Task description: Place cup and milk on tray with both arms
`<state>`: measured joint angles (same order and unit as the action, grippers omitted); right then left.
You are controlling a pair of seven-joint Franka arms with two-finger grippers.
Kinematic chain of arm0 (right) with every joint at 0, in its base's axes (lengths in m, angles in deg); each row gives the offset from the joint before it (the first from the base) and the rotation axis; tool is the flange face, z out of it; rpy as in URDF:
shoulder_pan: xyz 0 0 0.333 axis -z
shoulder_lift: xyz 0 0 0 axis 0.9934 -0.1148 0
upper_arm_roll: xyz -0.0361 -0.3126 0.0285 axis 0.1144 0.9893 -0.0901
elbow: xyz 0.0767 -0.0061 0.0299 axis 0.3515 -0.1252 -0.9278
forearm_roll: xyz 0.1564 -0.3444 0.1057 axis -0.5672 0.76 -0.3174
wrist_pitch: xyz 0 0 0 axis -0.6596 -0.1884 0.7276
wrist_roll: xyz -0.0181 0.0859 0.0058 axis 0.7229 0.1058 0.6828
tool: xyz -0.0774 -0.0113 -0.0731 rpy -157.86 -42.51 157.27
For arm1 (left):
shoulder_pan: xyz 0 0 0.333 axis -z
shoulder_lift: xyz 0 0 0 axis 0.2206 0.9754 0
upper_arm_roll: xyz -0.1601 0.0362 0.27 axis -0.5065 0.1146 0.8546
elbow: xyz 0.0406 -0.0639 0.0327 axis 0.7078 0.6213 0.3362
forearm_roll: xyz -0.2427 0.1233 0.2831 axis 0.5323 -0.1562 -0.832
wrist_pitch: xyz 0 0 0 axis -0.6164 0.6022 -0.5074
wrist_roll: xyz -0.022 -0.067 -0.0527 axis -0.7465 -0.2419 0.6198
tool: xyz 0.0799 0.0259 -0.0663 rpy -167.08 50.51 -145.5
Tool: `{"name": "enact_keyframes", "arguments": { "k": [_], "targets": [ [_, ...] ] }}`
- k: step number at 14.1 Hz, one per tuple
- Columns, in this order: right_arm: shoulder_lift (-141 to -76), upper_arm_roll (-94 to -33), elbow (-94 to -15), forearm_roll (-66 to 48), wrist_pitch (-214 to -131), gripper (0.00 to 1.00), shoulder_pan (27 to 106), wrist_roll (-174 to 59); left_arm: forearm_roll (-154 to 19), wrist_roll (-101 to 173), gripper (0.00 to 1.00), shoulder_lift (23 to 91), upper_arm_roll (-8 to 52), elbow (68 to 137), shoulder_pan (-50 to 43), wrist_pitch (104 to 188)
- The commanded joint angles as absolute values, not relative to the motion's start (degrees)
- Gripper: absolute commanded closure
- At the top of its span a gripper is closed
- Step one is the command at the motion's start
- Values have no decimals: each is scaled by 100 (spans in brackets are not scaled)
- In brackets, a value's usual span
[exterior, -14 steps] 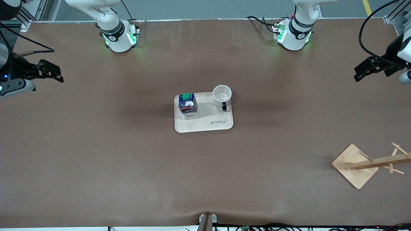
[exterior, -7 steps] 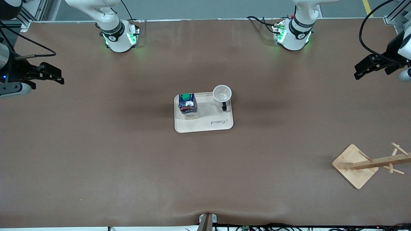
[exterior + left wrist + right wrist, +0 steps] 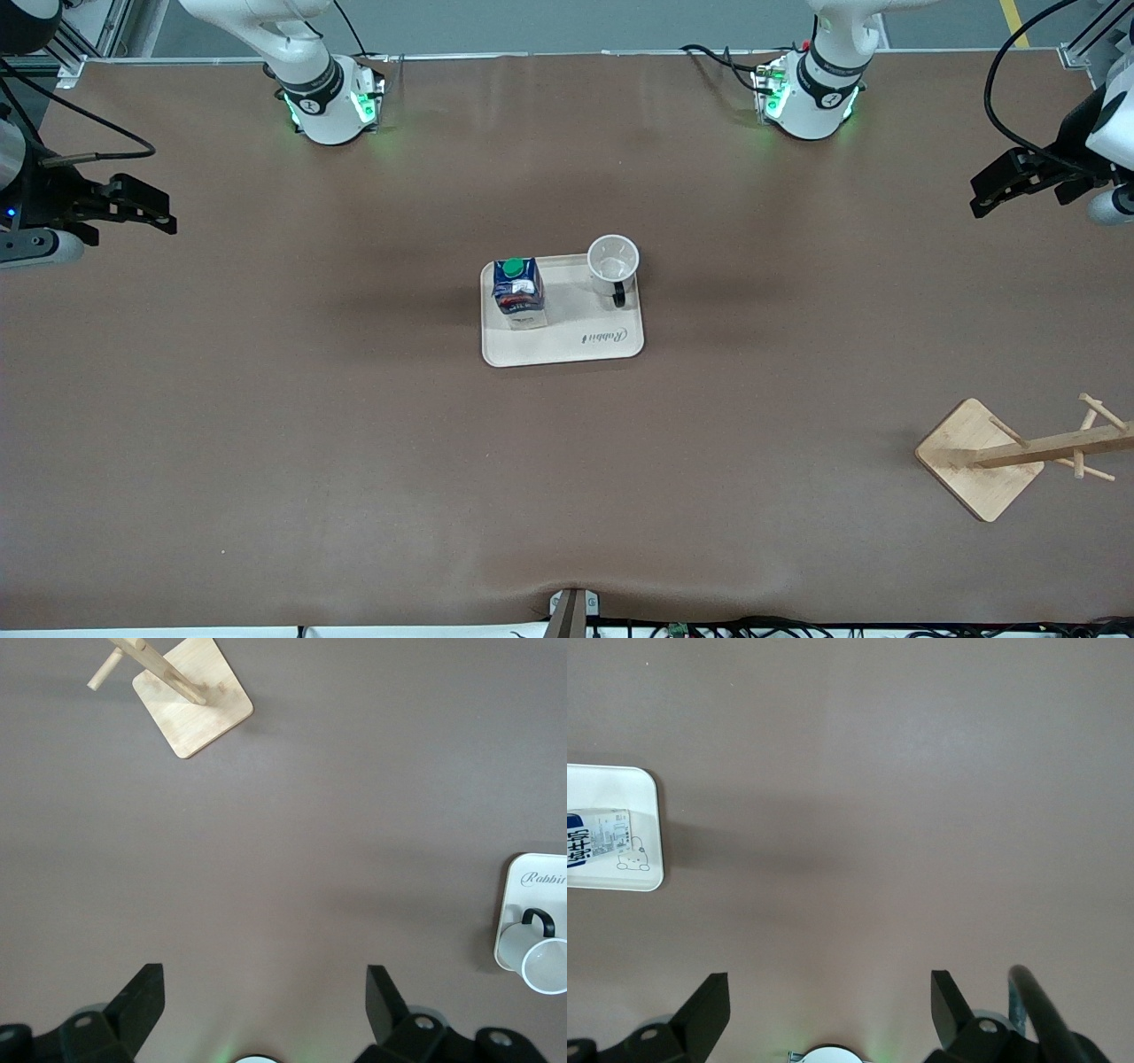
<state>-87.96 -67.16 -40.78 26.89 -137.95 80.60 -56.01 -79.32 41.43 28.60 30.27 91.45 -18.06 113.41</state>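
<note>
Standing on the tray (image 3: 567, 350) — milk (image 3: 519, 292), cup (image 3: 613, 262); left tool (image 3: 983, 199), right tool (image 3: 159, 213) apart, empty.

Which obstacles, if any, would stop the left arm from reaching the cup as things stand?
Probably none: the left gripper hangs open over bare table, and the cup stands on the tray corner toward that arm.

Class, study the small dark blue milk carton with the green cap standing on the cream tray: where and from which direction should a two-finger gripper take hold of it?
Grip the small dark blue milk carton across its two flat upright sides, below the green cap, coming straight down from above. It stands upright on the cream tray, apart from the white mug, so the fingers likely have room.
</note>
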Motion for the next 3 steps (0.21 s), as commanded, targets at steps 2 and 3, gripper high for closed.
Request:
{"name": "enact_keyframes", "arguments": {
  "k": [2,3],
  "targets": [
    [-8782,-6701,-3998,2733,-13801,0,8103,-5374,-7795,4039,0,2856,3024,9054,-1811,11224],
    [-8782,-6701,-3998,2690,-13809,0,8095,-5391,-7795,4039,0,2865,3033,9054,-1811,11224]
  ]
}}
